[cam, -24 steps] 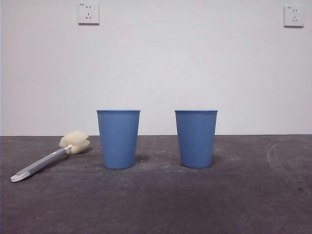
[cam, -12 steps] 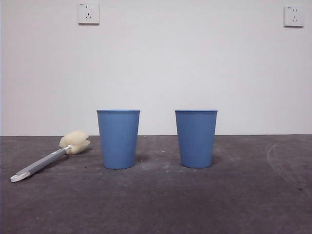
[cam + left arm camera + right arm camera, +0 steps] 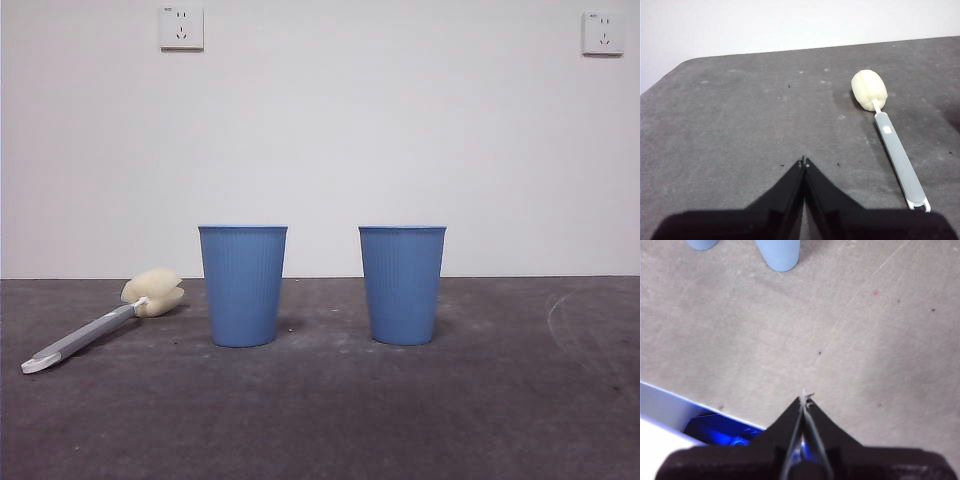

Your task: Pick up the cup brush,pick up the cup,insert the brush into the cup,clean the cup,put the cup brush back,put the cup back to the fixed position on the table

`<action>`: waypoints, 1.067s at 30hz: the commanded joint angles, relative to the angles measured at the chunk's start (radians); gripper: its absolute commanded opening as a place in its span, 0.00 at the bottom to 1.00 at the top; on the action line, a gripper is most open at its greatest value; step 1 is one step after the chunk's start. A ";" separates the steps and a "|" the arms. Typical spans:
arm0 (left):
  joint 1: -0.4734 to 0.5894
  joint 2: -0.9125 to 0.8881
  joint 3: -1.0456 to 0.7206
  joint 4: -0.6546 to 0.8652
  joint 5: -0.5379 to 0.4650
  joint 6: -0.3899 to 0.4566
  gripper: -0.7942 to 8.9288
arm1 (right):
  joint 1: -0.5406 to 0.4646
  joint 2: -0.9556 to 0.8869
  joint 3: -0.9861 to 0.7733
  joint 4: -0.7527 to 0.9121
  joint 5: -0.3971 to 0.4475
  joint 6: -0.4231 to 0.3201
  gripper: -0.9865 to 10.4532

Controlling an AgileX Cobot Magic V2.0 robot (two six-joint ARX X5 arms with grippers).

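Showing only cropped cup (image 3: 782,254) bases, right wrist view.

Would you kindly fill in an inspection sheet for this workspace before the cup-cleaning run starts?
Surface: the table is dark grey, scuffed and speckled.
Job's things: the cup brush lies flat, sponge head toward the wall; left cup and right cup stand upright, apart.
Clutter: nothing seen.
Grippers: left gripper shut, over bare table beside the brush; right gripper shut, short of the cups; neither holds anything.
Cables: nothing seen.
Surroundings: white wall with two sockets; blue glow under the table edge in the right wrist view, unidentifiable.
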 commanded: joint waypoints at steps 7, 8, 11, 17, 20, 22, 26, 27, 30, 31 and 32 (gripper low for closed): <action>0.003 0.000 -0.008 0.008 0.003 -0.006 0.08 | -0.164 -0.198 -0.107 0.424 -0.031 -0.166 0.09; 0.003 0.000 -0.008 0.008 0.002 -0.006 0.08 | -0.200 -0.230 -0.145 0.489 -0.037 -0.165 0.09; 0.003 0.000 -0.008 0.008 0.002 -0.006 0.08 | -0.291 -0.315 -0.264 0.625 -0.035 -0.180 0.09; 0.003 0.000 -0.008 0.008 0.002 -0.006 0.08 | -0.425 -0.482 -0.531 0.808 -0.036 -0.183 0.09; 0.003 0.000 -0.008 0.008 0.002 -0.006 0.08 | -0.462 -0.552 -0.657 0.879 -0.036 -0.183 0.09; 0.003 0.000 -0.008 0.008 0.002 -0.006 0.08 | -0.472 -0.588 -0.719 0.904 -0.036 -0.183 0.09; 0.003 0.000 -0.008 0.008 0.003 -0.006 0.08 | -0.477 -0.645 -0.810 0.924 -0.035 -0.179 0.09; 0.003 0.000 -0.008 0.008 0.002 -0.006 0.08 | -0.477 -0.659 -0.832 0.924 -0.035 -0.179 0.09; 0.003 0.000 -0.008 0.008 0.002 -0.006 0.08 | -0.477 -0.690 -0.881 0.924 -0.036 -0.172 0.09; 0.003 0.000 -0.008 0.008 0.002 -0.006 0.08 | -0.477 -0.689 -0.894 0.925 -0.036 -0.171 0.09; 0.003 0.000 -0.008 0.008 0.002 -0.006 0.08 | -0.477 -0.689 -0.903 0.923 -0.036 -0.171 0.09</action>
